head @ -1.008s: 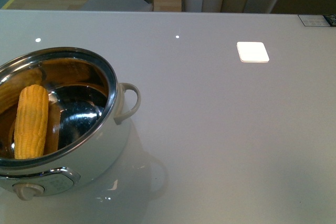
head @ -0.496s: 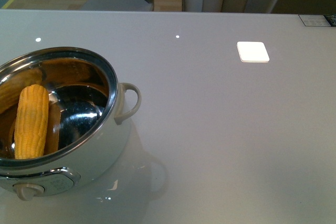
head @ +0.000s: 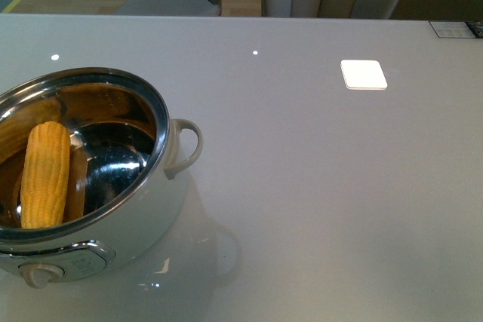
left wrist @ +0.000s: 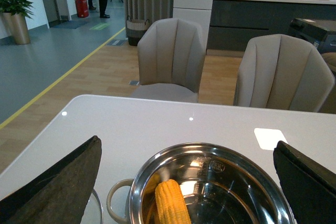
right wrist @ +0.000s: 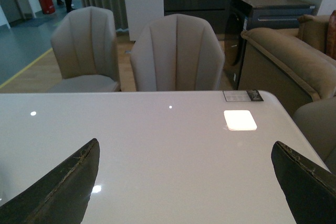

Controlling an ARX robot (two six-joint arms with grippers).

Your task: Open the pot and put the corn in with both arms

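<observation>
Your corn [head: 45, 175] already lies inside the open pot [head: 162, 130], leaning against its steel wall near the desk's [head: 317, 186] left front part. Both tools are spread wide and hold nothing: the left tool [left wrist: 186, 182] hangs above the pot, the right tool [right wrist: 184, 182] over bare desk. The likely trouble is the left one: drop it or swing it low and a finger [left wrist: 58, 182] could clip the rim and shove the pot. Lift clear before you retract.

Corn [head: 45, 175] inside lidless pot [head: 162, 130] — white table [head: 324, 201].
</observation>
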